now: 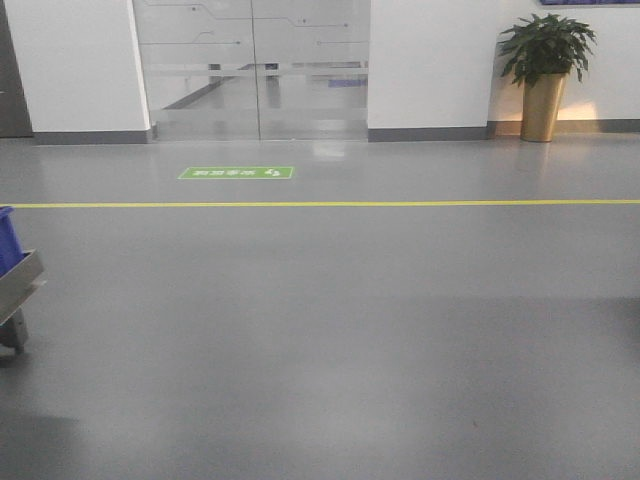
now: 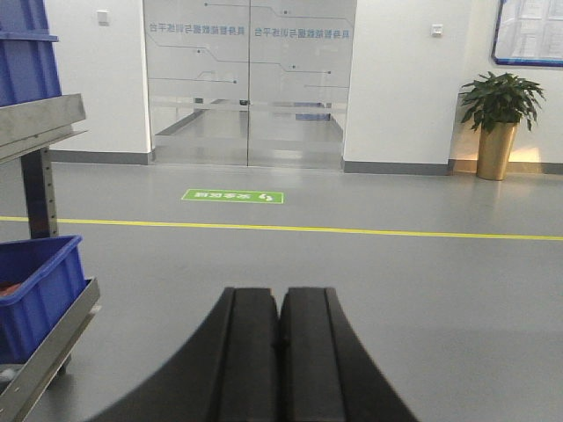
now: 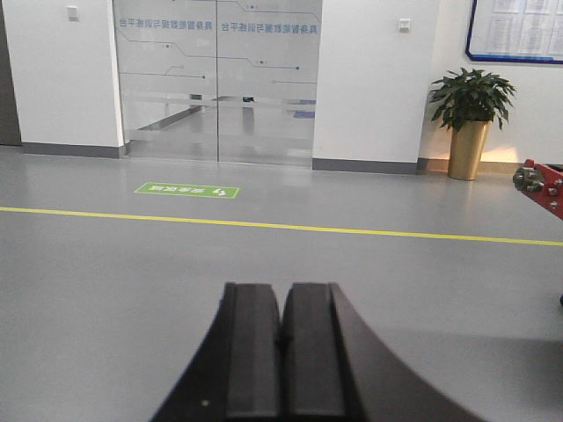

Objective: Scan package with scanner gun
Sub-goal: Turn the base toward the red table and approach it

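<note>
Grey floor [image 1: 320,350] is filling all 3 views w/ no package or scanner gun showing anywhere, so I'm treating this as the search/approach step. I'm seeing the left hand [image 2: 279,352] & right hand [image 3: 283,352] both closed tight on nothing. I'm judging the best bet is turning slowly toward the metal rack [image 2: 40,123] w/ the blue bin [image 2: 35,290] on the left, keeping both arms tucked till both items are coming into frame.

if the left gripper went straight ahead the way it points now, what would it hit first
Nothing near: the left gripper faces open grey floor, so the glass doors far ahead probably come first, though depth is unclear.
</note>
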